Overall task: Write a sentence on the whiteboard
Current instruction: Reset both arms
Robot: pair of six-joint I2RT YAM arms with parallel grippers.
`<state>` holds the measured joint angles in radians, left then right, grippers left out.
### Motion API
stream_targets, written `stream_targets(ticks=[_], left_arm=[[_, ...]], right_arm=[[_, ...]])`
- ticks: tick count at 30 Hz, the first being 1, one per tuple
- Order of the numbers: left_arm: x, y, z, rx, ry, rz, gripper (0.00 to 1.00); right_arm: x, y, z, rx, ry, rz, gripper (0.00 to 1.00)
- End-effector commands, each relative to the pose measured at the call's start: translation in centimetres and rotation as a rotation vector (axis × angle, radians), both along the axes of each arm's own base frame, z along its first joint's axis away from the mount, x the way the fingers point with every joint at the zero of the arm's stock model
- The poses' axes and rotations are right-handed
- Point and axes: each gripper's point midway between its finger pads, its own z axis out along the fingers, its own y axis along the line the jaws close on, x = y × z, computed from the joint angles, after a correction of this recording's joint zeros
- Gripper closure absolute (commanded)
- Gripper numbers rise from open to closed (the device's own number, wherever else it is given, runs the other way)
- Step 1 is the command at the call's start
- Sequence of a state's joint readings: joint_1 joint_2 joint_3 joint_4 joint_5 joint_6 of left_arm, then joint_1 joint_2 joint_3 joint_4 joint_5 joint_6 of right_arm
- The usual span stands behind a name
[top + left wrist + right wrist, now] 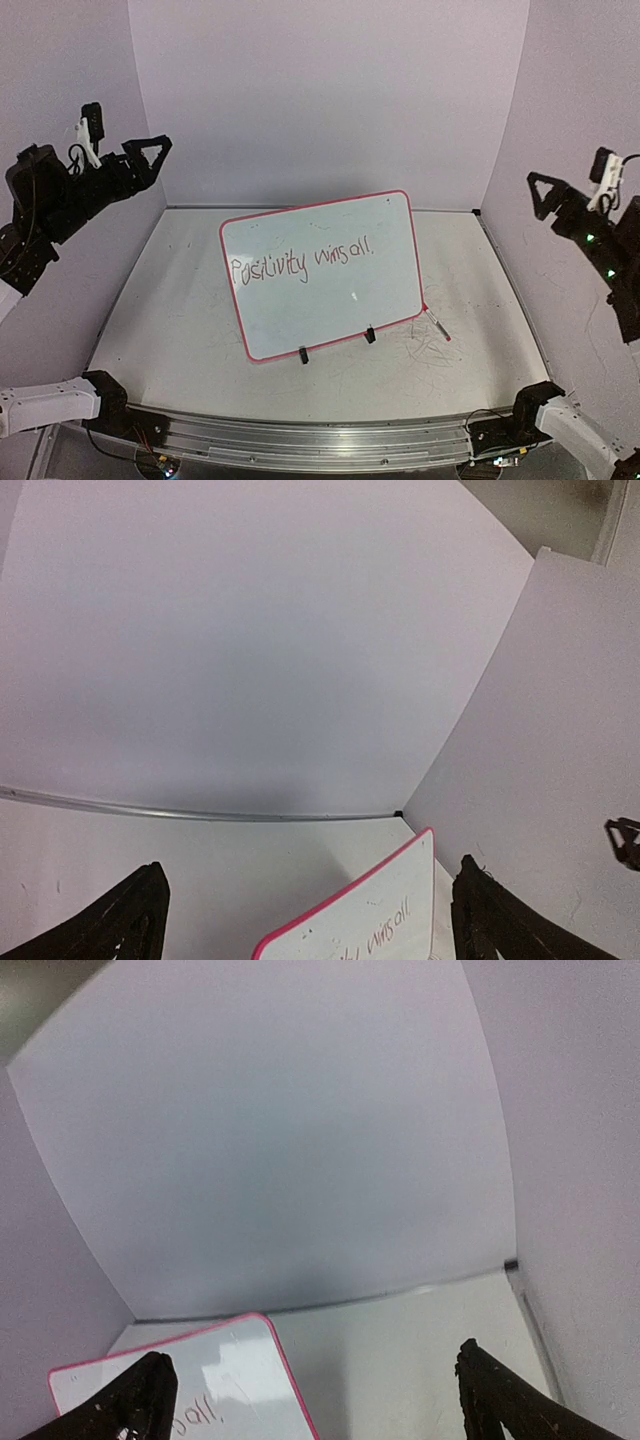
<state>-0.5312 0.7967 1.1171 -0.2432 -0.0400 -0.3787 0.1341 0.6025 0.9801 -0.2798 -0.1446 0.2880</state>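
The whiteboard point(340, 300) leans mid-way across the desk point(160, 330), long axis left to right, the sentence point(300, 266) written across it, while left jaws and right jaws hang wide apart and empty by the side walls, the right ones nearer the marker point(437, 325) at the board's near right corner.

Marker point(437, 325) lying flat on scuffed white table point(180, 300), right of centre; lilac walls point(330, 100) around.

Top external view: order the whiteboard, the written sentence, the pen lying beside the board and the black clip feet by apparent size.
Largest to smallest:
1. whiteboard
2. sentence
3. pen
4. clip feet; the two look alike.
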Motion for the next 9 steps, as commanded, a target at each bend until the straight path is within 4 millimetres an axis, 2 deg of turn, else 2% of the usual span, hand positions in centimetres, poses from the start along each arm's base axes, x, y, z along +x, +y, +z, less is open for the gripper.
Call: stream_targets(ticks=[1,3,6,9], left_arm=[[-0.3,2.4,4.1,0.006,-0.107,0.122,0.01],[-0.4,2.6,4.5,0.011,-0.120,0.128,0.01],[-0.3,2.6,4.7,0.013,-0.121,0.133,0.01],[-0.2,2.6,4.8,0.009,-0.120,0.134,0.01]], right_arm=[[-2.3,-1.2,3.5,-0.130,-0.035,-0.054,0.02],[-3.4,-1.5,5.1,-0.139,-0.074,-0.070,0.02],[-4.7,-1.6,6.1,-0.140,-0.115,-0.066,0.02],[-4.6,-1.1,5.4,-0.126,-0.121,-0.040,0.02]])
